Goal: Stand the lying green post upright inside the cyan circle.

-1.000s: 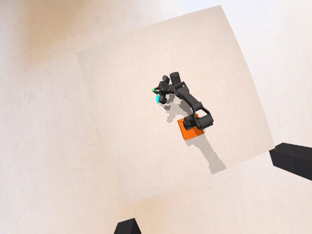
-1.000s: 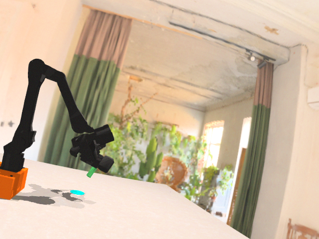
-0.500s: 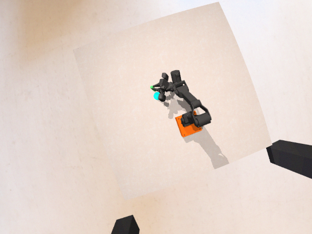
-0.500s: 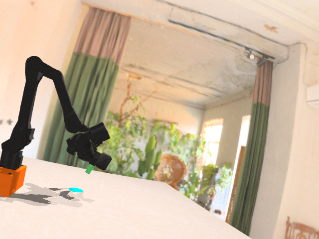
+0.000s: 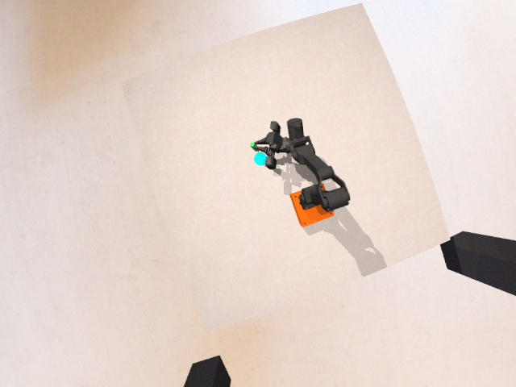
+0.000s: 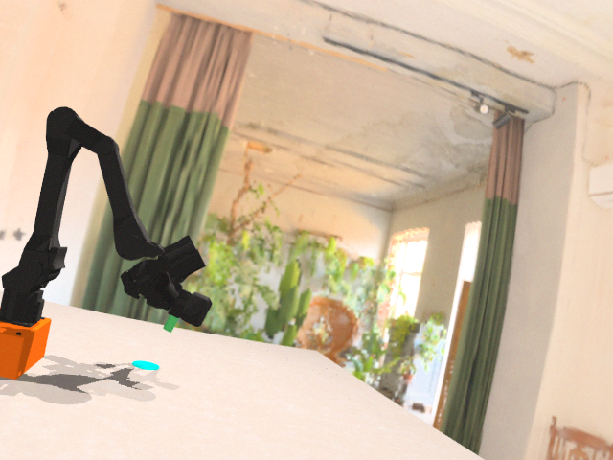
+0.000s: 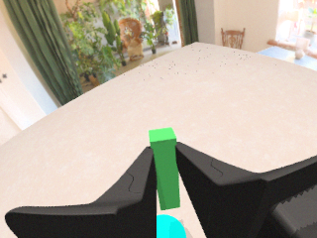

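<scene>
The green post is held between the fingertips of my gripper, which is shut on it. In the exterior view the post hangs in the air above the table and leans somewhat from upright; its upper part is hidden by the gripper. In the wrist view its top end and one long side show. The cyan circle lies flat on the table. It shows below the post's lower end in the wrist view, partly hidden by a finger. Nothing stands on the part that shows.
The arm's orange base stands on the table. The arm's shadow falls beside the circle. Two black bars show at the right and bottom edges in the top view.
</scene>
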`<action>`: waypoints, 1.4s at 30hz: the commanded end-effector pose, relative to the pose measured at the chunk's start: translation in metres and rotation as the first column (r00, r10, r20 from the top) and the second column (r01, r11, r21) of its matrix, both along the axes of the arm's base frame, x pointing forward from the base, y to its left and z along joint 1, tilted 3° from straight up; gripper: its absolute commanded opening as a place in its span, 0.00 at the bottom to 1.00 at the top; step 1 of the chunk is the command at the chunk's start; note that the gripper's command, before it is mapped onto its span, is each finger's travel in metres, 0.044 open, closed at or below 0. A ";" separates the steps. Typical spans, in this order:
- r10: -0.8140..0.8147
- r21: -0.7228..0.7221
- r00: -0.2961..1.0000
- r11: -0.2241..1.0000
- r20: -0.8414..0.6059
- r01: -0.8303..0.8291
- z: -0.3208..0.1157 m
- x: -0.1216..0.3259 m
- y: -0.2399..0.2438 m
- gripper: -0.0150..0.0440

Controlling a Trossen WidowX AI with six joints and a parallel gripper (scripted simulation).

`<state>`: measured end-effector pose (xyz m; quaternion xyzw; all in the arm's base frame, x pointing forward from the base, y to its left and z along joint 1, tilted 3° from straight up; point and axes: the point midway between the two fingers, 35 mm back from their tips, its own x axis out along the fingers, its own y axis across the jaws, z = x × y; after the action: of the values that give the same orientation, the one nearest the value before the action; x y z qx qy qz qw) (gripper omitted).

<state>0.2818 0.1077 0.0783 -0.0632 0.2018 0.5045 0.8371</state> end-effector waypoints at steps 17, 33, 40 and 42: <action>0.020 0.081 0.996 0.996 0.087 -0.027 0.005 -0.015 -0.006 0.29; 0.033 0.134 0.986 0.989 0.165 -0.056 0.011 -0.028 -0.012 0.29; 0.040 0.154 0.979 0.985 0.200 -0.072 0.013 -0.034 -0.014 0.29; 0.042 0.159 0.977 0.984 0.210 -0.076 0.014 -0.036 -0.014 0.29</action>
<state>0.2504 0.0933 0.0927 -0.0516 0.0756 0.5321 0.8417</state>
